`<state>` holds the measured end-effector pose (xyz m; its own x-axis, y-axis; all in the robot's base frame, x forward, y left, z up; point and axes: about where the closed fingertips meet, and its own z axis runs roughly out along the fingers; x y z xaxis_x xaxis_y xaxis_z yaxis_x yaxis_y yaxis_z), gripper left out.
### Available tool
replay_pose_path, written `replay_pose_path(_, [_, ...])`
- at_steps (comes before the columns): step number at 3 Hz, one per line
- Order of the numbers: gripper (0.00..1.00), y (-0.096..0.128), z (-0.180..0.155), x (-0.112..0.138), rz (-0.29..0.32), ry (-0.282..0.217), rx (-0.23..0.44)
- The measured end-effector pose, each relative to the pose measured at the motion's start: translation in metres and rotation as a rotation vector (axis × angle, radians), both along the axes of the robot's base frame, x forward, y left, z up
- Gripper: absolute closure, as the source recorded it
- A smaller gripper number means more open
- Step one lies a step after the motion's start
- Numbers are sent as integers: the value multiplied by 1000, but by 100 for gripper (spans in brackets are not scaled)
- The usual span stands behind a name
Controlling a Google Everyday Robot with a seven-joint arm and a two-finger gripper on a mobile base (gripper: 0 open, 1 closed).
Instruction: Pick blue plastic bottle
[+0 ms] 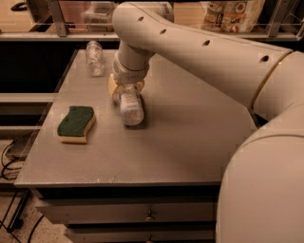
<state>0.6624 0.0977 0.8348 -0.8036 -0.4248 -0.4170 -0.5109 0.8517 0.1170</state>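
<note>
1. Work surface: a grey table with drawers below its near edge. A railed shelf runs along the far side and carries printed packages.

2. Arm: the white robot arm enters from the right, crosses the far half of the table and bends down at the wrist over the left-centre of the table.

3. Gripper: the gripper points down at the table and sits directly over the far end of the blue plastic bottle. It is nearly closed and still closing; whether it has any hold on the bottle cannot be determined from this view.

4. Task object: the blue plastic bottle lies on its side on the table, left of centre. Its long axis runs roughly near to far. The far end is hidden under the gripper; the near end is exposed.

5. Other items:
- A green-topped yellow sponge lies flat to the left of the bottle, apart from it, close to the left edge.
- A small clear bottle lies at the far left corner, apart from the gripper.
- Cables lie on the floor to the left of the table.
</note>
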Motion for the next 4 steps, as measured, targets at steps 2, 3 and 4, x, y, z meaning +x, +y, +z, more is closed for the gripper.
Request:
replay_pose_path(2, [100,-15,47,-1,40,-108,62])
replay_pose_path(3, [100,-55,154,-8,88,-313,204])
replay_pose_path(4, [100,-62,163,-10,136,-346,199])
